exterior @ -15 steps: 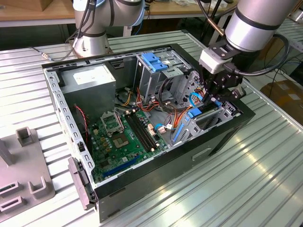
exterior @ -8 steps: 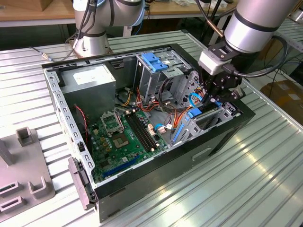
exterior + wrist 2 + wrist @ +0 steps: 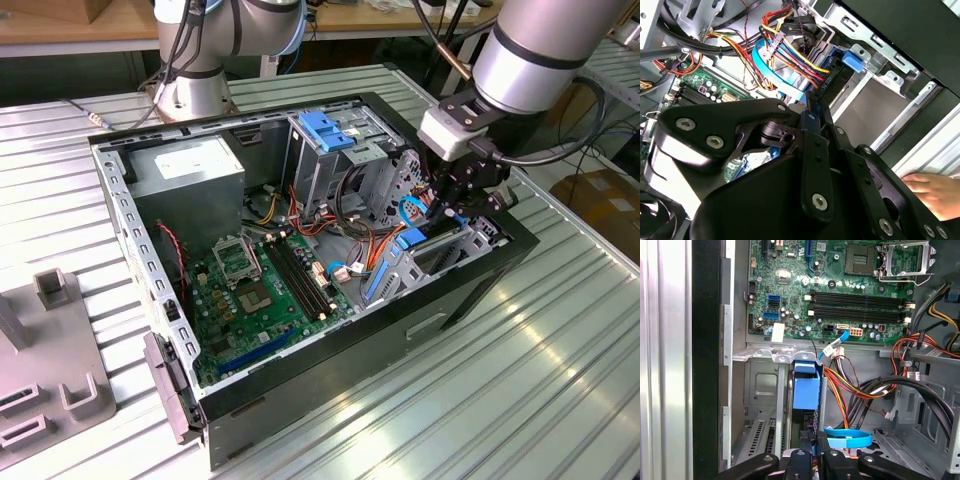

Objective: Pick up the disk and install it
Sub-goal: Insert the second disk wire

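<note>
Inside the open computer case (image 3: 470, 290), gripper (image 3: 448, 208) reaches down, apparently clamping the upright disk (image 3: 805, 390).

The case (image 3: 330, 380) lies open on the counter (image 3: 520, 400). Inside it, the motherboard (image 3: 265, 290) lies on the floor of the case. The power supply (image 3: 190, 175) sits in the corner behind the motherboard, toward the exterior view's left. The cage (image 3: 330, 150) stands at the back, to the exterior view's right of the power supply. The gripper (image 3: 447, 208) hangs inside the case at its end toward the exterior view's right, above a bay (image 3: 765, 410), with cables (image 3: 865, 385) just beside it. A fixture (image 3: 45, 370) rests on the counter at the exterior view's left of the case.
</note>
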